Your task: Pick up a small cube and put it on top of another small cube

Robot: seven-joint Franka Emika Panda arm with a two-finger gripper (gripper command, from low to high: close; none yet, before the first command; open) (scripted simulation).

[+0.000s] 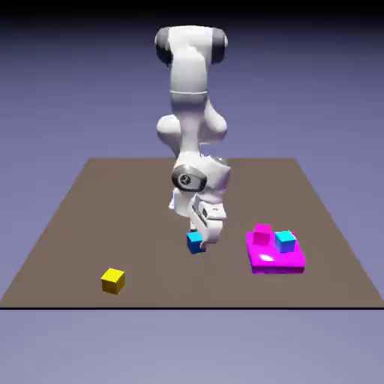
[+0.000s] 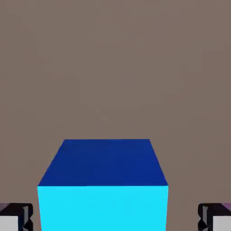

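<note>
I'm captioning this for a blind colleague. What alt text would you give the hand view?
A small deep-blue cube with a bright cyan face fills the lower middle of the hand view, sitting between the open claw, whose two grey fingertips show at the bottom corners with a gap on each side. Behind it is only the plain brown table.

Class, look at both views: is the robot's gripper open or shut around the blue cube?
Open. In the hand view the gripper fingertips stand apart from the small cube, table showing between.
</note>
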